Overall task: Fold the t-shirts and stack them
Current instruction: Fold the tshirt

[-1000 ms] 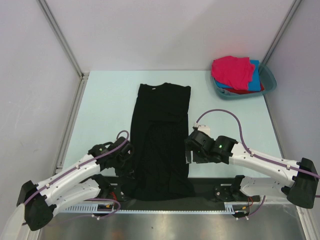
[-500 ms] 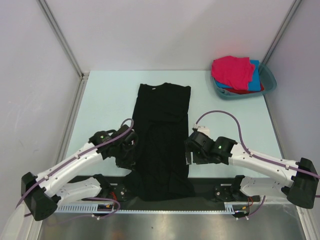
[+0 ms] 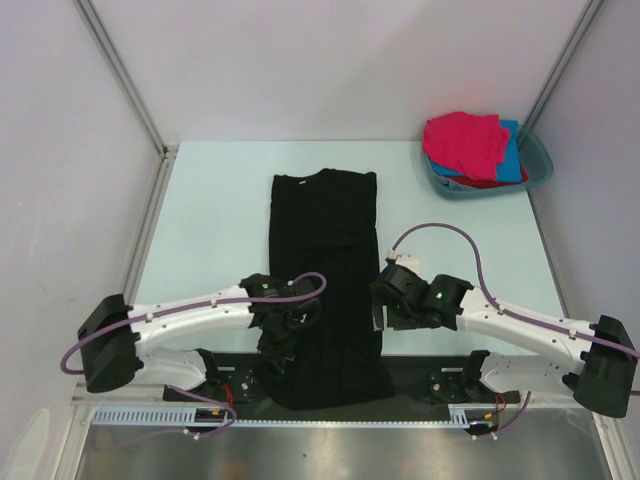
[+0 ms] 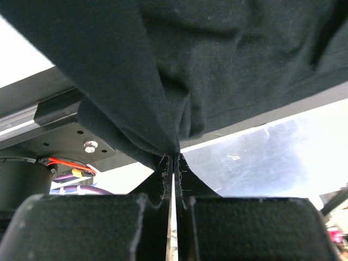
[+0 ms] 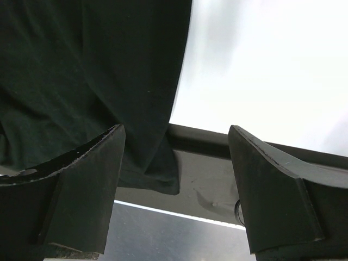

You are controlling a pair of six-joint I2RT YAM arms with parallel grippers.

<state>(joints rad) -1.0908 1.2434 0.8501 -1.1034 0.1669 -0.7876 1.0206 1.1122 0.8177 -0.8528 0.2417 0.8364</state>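
Top external view: I count four t-shirts and one basin. The black t-shirt (image 3: 325,255) lies as a long narrow strip down the middle of the desk (image 3: 210,220), its collar end toward the far edge and its hem draped over the near edge between my two arm bases. The other three are piled in the teal basin (image 3: 541,160) at the far right corner: the pink t-shirt (image 3: 465,140) on top, the blue t-shirt (image 3: 513,152) showing under its right side, and a strip of the red t-shirt (image 3: 492,182) showing at the bottom.

My left gripper (image 3: 285,325) sits on the black shirt's left side, close to the near edge. In the left wrist view its fingertips are pressed together on a pinch of the black cloth (image 4: 217,65), which bunches up from the tips.

My right gripper (image 3: 378,305) is just beside the shirt's right edge. In the right wrist view its two fingers (image 5: 81,179) stand wide apart with nothing between them, and the black shirt's corner hangs over the desk's near edge ahead of them.
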